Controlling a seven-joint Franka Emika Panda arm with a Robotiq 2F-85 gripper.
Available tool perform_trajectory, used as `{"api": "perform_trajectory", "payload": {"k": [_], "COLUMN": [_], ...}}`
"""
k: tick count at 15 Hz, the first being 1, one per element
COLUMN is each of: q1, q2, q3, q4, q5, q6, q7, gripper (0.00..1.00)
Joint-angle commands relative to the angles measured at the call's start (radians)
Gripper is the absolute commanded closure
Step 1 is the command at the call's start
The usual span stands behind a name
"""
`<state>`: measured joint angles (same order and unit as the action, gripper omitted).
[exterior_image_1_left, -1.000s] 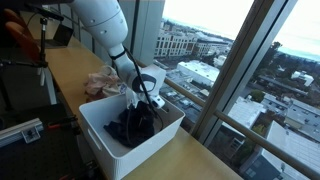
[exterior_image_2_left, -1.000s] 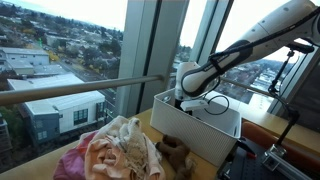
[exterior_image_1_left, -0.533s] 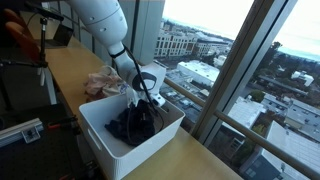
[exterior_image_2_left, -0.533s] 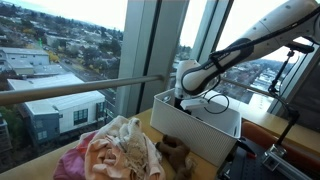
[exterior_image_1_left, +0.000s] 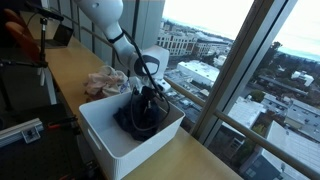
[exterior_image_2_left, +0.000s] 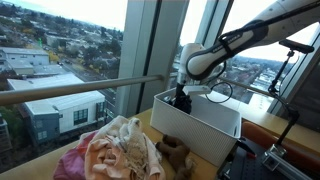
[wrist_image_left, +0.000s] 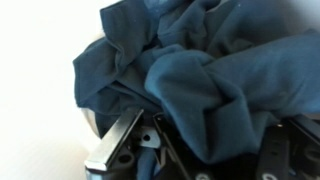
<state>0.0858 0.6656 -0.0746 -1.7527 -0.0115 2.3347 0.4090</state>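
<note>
Pincer: in the wrist view the pincer (wrist_image_left: 190, 135) comes in from the bottom edge, its jaws drawn narrow and clamped on a fold of the dark blue cloth (wrist_image_left: 200, 80). One metal finger (wrist_image_left: 115, 145) shows at lower left, pressed against the fabric.

Held thing: the dark blue cloth fills most of the wrist view in thick, bunched folds. In an exterior view the dark blue cloth (exterior_image_1_left: 138, 115) rises in a peak to the pincer (exterior_image_1_left: 150, 90), and the rest of it lies heaped inside the bin.

Container: a white bin (exterior_image_1_left: 105, 145) stands on the wooden surface (exterior_image_1_left: 70, 70), open at the top. In an exterior view the pincer (exterior_image_2_left: 183, 95) sits at the bin's (exterior_image_2_left: 195, 130) rim, with a dark bit of the cloth (exterior_image_2_left: 183, 103) just under it.

Arm: the white arm (exterior_image_1_left: 100, 15) reaches down into the bin from above. It comes in from the upper right in an exterior view (exterior_image_2_left: 260, 30).

Beside the bin: a pile of pale clothes (exterior_image_1_left: 105, 82), pink and cream, lies on the surface just next to the bin. In an exterior view the pile (exterior_image_2_left: 115, 150) has a brown stuffed toy (exterior_image_2_left: 175, 155) between it and the bin wall.

Behind: a tall window (exterior_image_1_left: 235, 70) with a rail (exterior_image_2_left: 80, 90) runs along the surface's far edge, with city buildings beyond it.
</note>
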Motion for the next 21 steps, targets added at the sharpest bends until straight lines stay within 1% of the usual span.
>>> {"api": "perform_trajectory", "payload": {"k": [1,3,6,8,11,14,16,18,21], "q1": [0.059,0.088,0.124,0.156,0.209,0.277,0.331,0.37,0.406], "q2": [-0.195,-0.271,-0.369,-0.414,-0.44,-0.416,-0.371,-0.329,-0.282], "q3": [-0.041,-0.051,-0.031,0.002,0.08,0.168,0.219,0.25,0.26], "q4": [-0.085,-0.082,-0.041,-0.001,0.077,0.169,0.24,0.276,0.263], "q5": [-0.049,-0.105,-0.202,-0.258,-0.315,-0.354,-0.374,-0.384,-0.387], "q6": [-0.03,-0.05,-0.114,-0.167,-0.258,-0.343,-0.4,-0.432,-0.439], "q7": [0.058,0.093,0.147,0.177,0.21,0.251,0.291,0.315,0.335], "gripper": [1.0,1.0,1.0,1.0,1.0,1.0,1.0,1.0,1.0]}}
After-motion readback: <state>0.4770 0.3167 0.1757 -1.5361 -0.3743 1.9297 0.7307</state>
